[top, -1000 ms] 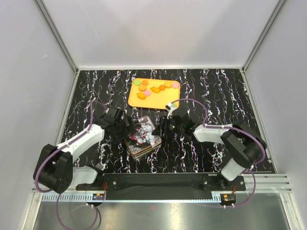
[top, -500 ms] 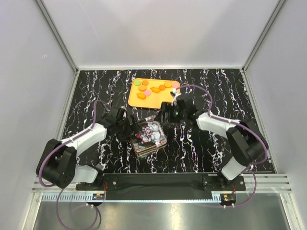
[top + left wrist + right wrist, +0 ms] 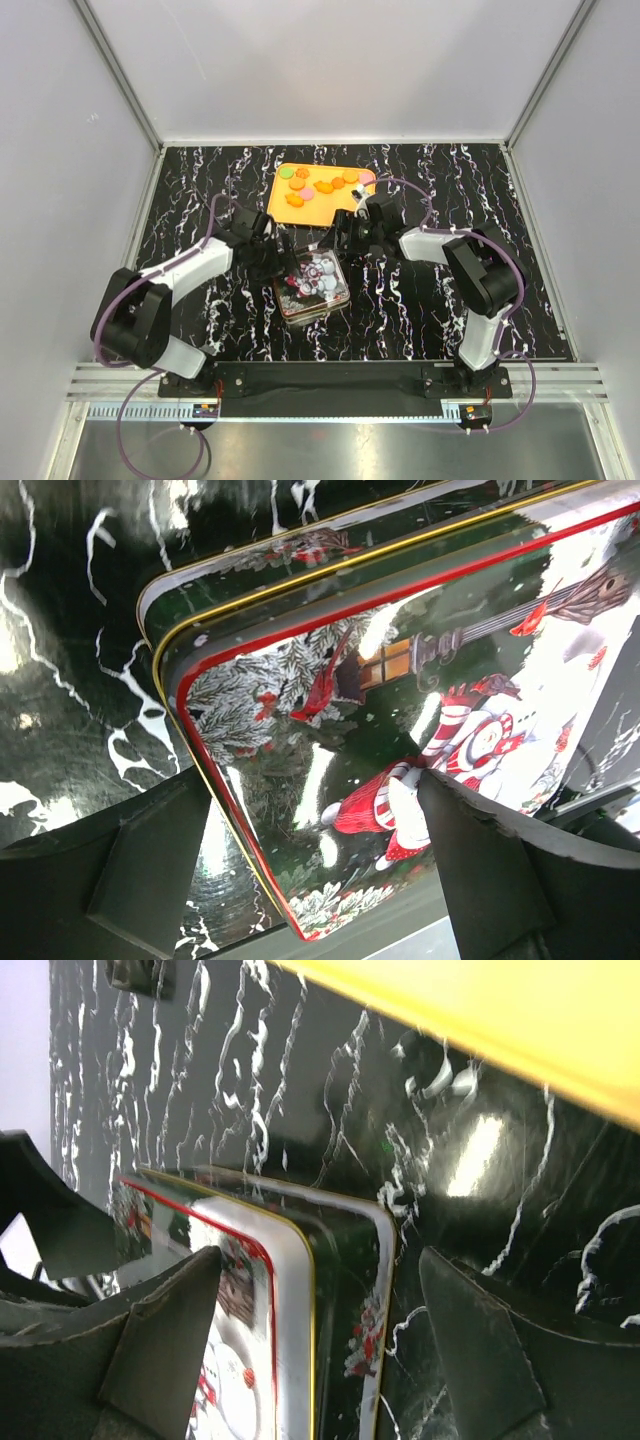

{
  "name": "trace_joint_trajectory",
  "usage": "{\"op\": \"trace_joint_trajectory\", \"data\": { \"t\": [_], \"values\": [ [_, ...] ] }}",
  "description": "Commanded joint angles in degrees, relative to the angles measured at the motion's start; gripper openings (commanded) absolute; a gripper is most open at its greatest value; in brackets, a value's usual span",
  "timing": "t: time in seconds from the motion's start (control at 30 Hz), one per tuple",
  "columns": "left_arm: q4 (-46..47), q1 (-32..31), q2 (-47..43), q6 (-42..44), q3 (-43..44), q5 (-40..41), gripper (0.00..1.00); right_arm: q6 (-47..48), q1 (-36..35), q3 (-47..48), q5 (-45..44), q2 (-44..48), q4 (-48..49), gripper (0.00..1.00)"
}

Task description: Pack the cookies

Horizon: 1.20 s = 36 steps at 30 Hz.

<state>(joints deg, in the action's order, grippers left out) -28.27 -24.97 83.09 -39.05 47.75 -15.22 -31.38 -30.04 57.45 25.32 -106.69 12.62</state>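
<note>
Cookies (image 3: pixel 322 186): we see them on an orange tray (image 3: pixel 325 208) at the middle of the far edge of the desk (image 3: pixel 180 200); they are orange and pink, with 1 green.
Tin (image 3: pixel 312 287): mid-desk, just nearer than the tray, with its snowman lid (image 3: pixel 400 710) lying on top.
Left fingers (image 3: pixel 270 255): spread wide over the tin's far left corner.
Right fingers (image 3: pixel 342 238): spread wide above the tin's far right corner, between the tin and the tray.

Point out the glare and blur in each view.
Top external: sharp and evenly lit, with small glints on the tin lid. Left wrist: bright streaks of glare across that lid, which wash out parts of its picture. Right wrist: blurred throughout, a glare patch on the table, the tray smeared.
</note>
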Motion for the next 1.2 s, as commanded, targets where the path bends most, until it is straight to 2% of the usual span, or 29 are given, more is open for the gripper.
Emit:
{"op": "trace_joint_trajectory", "data": {
  "t": [0.0,0.13,0.17,0.27,0.3,0.37,0.4,0.43,0.53,0.67,0.8,0.83,0.9,0.97,1.03,1.07,1.1,1.13,1.17],
  "values": [
    [-2.4,-0.3,2.5,4.2,4.2,0.8,0.89,-2.1,-0.6,-2.8,1.1,-0.7,5.7,0.86],
    [-2.9,-0.3,5.0,5.2,6.7,0.7,0.89,-5.8,-0.6,-7.2,-0.4,-0.2,7.4,0.75],
    [-3.0,-0.2,5.3,5.5,7.0,0.7,0.89,-6.5,-0.6,-7.9,-1.3,0.1,7.5,0.65],
    [-3.6,-0.2,6.5,6.2,8.2,1.1,0.89,-9.0,-0.5,-10.2,-2.6,0.5,7.5,0.59],
    [-3.5,-0.3,6.7,6.3,8.7,1.1,0.89,-10.3,-0.6,-10.8,-3.1,0.5,7.3,0.48],
    [-3.7,-0.2,6.8,6.4,9.0,1.3,0.89,-10.9,-0.6,-11.7,-3.3,0.5,7.3,0.46],
    [-3.8,-0.2,7.0,6.5,9.4,1.4,0.89,-11.2,-0.6,-12.0,-3.2,0.3,7.2,0.35],
    [-3.9,-0.2,7.3,6.6,9.7,1.3,0.89,-11.9,-0.6,-12.6,-3.2,0.2,7.1,0.3],
    [-4.5,-0.2,8.3,7.5,11.6,2.0,0.91,-13.4,-1.4,-15.5,-3.2,1.3,7.9,0.26],
    [-4.6,-0.2,8.9,8.3,13.2,3.6,0.94,-14.1,-5.7,-19.9,-7.0,6.1,7.8,0.28],
    [-4.5,-0.2,10.2,8.5,14.3,3.5,0.95,-15.5,-7.1,-22.6,-8.1,9.5,7.5,0.29],
    [-4.5,-0.2,10.3,8.6,14.4,2.9,0.95,-15.4,-7.1,-23.0,-8.8,11.8,5.5,0.3],
    [-5.1,-0.3,9.7,9.3,15.3,4.0,0.95,-13.6,-7.0,-22.6,-12.1,15.1,2.1,0.38],
    [-6.3,0.1,8.7,10.1,15.9,7.3,0.96,-11.9,-6.4,-19.7,-14.8,19.1,-5.7,0.46],
    [-7.8,0.7,7.3,11.2,17.4,9.1,0.97,-9.2,-5.1,-15.9,-16.1,22.4,-12.2,0.62],
    [-8.5,1.2,6.6,12.3,18.1,10.4,0.97,-8.5,-4.6,-14.9,-17.1,23.6,-15.1,0.67],
    [-9.3,1.3,5.1,12.9,19.6,12.2,0.98,-7.2,-4.2,-14.3,-18.0,26.8,-16.5,0.8],
    [-10.8,1.4,4.0,13.5,20.1,14.7,0.98,-6.7,-3.2,-13.5,-19.0,28.6,-18.6,0.97],
    [-11.4,1.6,3.0,14.3,20.5,15.1,0.98,-5.9,-3.0,-13.2,-20.6,30.7,-19.6,1.0]
  ]
}}
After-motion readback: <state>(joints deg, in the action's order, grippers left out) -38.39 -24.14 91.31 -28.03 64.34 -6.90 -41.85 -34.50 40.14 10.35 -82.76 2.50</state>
